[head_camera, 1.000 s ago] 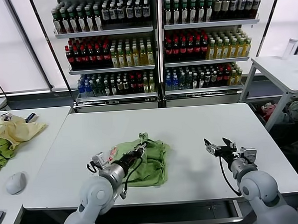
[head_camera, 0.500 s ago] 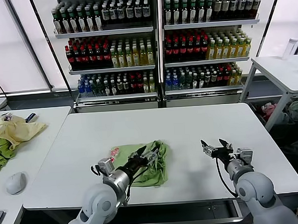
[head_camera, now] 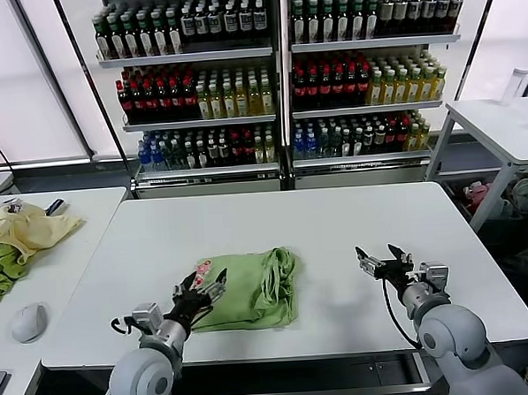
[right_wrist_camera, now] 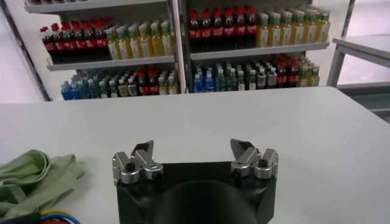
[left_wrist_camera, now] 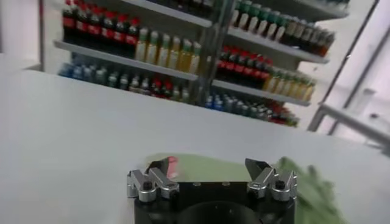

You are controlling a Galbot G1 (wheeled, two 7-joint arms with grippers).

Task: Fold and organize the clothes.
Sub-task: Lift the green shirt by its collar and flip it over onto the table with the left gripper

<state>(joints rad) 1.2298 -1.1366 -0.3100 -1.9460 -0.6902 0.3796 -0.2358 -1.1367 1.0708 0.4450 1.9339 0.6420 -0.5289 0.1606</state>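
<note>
The light green polo shirt (head_camera: 251, 291) lies folded in a compact bundle on the white table (head_camera: 336, 229), near its front edge, with the red-and-white patch (head_camera: 203, 269) showing at its left corner. My left gripper (head_camera: 203, 286) is open and empty at the shirt's left edge, well above the table. The left wrist view shows the shirt (left_wrist_camera: 207, 167) just beyond the open gripper (left_wrist_camera: 208, 168). My right gripper (head_camera: 380, 260) hovers open and empty to the right of the shirt, well apart from it; the shirt's edge (right_wrist_camera: 36, 179) shows off to one side of the gripper (right_wrist_camera: 192, 149).
A side table at the left holds a pale yellow garment (head_camera: 27, 229), a darker green cloth (head_camera: 2, 273) and a computer mouse (head_camera: 27, 322). Shelves of bottles (head_camera: 275, 73) stand behind the table. Another white table (head_camera: 499, 123) is at the far right.
My left gripper let go of the shirt, opened and drew back left toward the table's front. The shirt now lies flatter, folded over. The right gripper barely moved.
</note>
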